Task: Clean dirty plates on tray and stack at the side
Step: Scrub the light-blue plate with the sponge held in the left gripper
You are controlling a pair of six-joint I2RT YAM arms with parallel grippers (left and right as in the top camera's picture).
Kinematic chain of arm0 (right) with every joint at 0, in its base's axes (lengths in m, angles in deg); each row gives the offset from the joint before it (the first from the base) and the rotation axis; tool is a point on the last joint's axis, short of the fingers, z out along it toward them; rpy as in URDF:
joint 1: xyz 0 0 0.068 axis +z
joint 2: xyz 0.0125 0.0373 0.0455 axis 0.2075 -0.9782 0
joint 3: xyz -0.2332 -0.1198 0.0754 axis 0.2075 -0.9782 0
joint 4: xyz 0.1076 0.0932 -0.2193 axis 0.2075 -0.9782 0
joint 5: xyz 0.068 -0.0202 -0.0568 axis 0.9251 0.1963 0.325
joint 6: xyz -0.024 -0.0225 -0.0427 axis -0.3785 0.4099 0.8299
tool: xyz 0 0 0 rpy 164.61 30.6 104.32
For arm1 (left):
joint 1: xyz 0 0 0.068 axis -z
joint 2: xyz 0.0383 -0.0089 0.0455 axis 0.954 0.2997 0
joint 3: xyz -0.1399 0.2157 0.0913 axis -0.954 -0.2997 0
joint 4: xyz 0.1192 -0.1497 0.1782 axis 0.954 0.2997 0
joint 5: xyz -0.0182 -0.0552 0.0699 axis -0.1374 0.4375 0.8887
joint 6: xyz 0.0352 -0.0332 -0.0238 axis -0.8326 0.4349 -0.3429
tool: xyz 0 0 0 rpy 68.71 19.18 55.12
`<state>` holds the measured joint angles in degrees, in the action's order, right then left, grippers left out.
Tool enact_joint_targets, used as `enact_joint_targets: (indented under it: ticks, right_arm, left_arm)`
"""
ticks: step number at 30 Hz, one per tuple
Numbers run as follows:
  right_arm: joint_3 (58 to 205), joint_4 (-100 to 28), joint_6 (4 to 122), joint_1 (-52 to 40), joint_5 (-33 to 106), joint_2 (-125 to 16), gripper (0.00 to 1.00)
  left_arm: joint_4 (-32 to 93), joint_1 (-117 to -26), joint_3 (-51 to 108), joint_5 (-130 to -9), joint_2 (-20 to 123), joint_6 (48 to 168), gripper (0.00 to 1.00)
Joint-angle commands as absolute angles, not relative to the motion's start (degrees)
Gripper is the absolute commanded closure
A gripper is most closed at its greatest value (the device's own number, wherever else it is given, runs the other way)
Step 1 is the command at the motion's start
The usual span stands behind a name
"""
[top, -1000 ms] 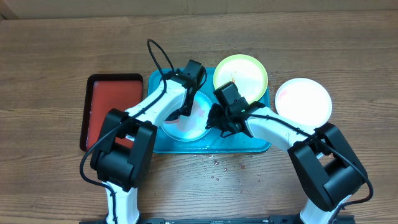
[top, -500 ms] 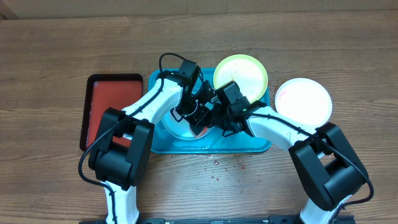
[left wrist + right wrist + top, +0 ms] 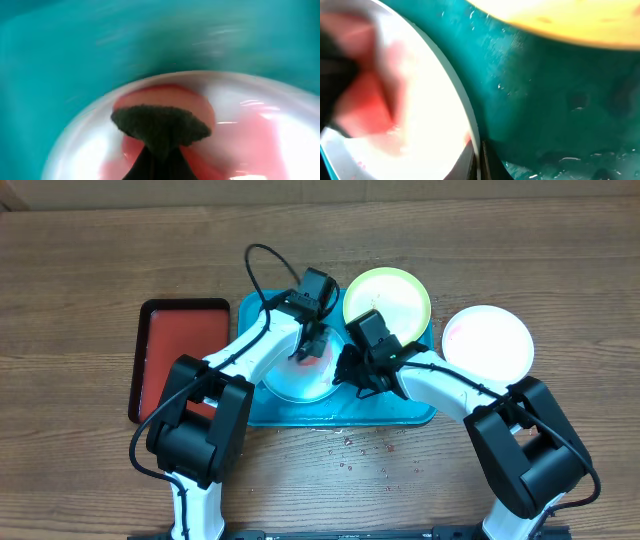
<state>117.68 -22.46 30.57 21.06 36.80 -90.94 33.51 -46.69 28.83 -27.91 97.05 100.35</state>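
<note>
The pale mint-blue plate [image 3: 290,383] lies in the turquoise tray [image 3: 340,416], with a red smear under my left gripper. My left gripper [image 3: 308,350] is shut on a dark scrubbing pad [image 3: 159,125], which presses on the smeared plate [image 3: 240,135]. From the right, my right gripper [image 3: 342,374] is shut on that plate's rim [image 3: 472,131], which runs between its fingers. The yellow-green plate [image 3: 387,297] rests at the tray's far right corner. A white plate [image 3: 488,340] sits on the table to the right of the tray.
A red tray with a black rim [image 3: 180,350] lies left of the turquoise tray. Small red drops [image 3: 350,445] dot the wood in front of the tray. Water beads show on the tray floor [image 3: 545,100].
My left gripper swept the pad down and right across the plate, then back up toward its far edge. The right gripper kept its hold on the rim.
</note>
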Motion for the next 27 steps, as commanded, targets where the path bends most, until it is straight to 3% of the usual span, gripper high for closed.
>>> enact_joint_targets:
  ticks: [1,8,13,18,27]
  right_arm:
    - [118.7,-22.5,30.7,21.4,37.3,-91.7,0.96]
    - [118.7,-22.5,30.7,21.4,37.3,-91.7,0.96]
    - [118.7,-22.5,30.7,21.4,37.3,-91.7,0.96]
    - [118.7,-22.2,30.7,21.4,37.3,-91.7,0.96]
    - [118.7,-22.2,30.7,21.4,37.3,-91.7,0.96]
  left_arm:
    - [38.1,-47.5,28.5,-10.6,97.6,113.0,0.96]
    - [51.6,-47.5,28.5,-24.5,97.6,113.6,0.96]
    - [56.2,-47.4,28.5,-49.5,97.6,97.1,0.96]
    - [52.4,-47.4,28.5,-69.9,97.6,82.6,0.95]
    - [33.4,-47.4,28.5,-67.9,97.7,85.1,0.96]
